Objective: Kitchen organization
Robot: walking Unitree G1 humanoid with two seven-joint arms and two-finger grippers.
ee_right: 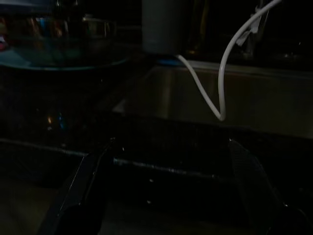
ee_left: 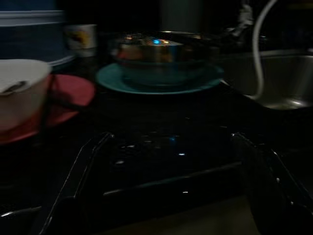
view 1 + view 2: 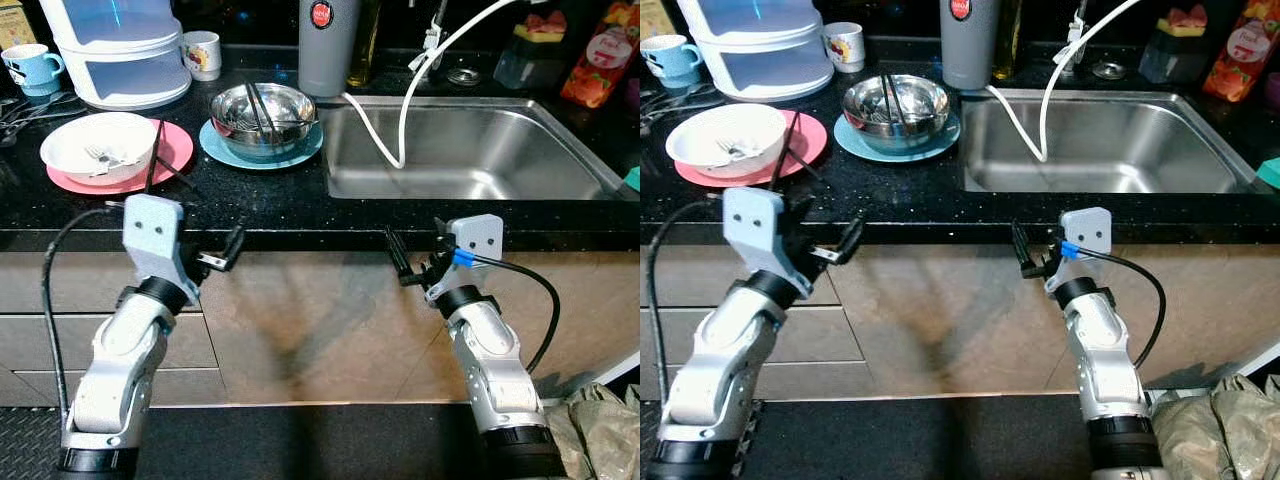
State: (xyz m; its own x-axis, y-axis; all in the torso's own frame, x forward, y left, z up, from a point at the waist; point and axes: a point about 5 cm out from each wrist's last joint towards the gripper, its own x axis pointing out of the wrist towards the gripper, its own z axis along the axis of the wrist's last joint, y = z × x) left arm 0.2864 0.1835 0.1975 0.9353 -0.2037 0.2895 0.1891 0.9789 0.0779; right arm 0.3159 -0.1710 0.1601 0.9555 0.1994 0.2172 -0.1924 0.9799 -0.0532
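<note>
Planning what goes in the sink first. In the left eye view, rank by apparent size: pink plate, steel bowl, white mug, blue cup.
1. pink plate
2. steel bowl, slightly narrower
3. blue cup and white mug: too alike to rank

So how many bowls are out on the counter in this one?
2. A white bowl sits on the pink plate at the robot's left, and a steel bowl holding chopsticks sits on the teal plate beside the sink. Others may lie outside the frame.
</note>
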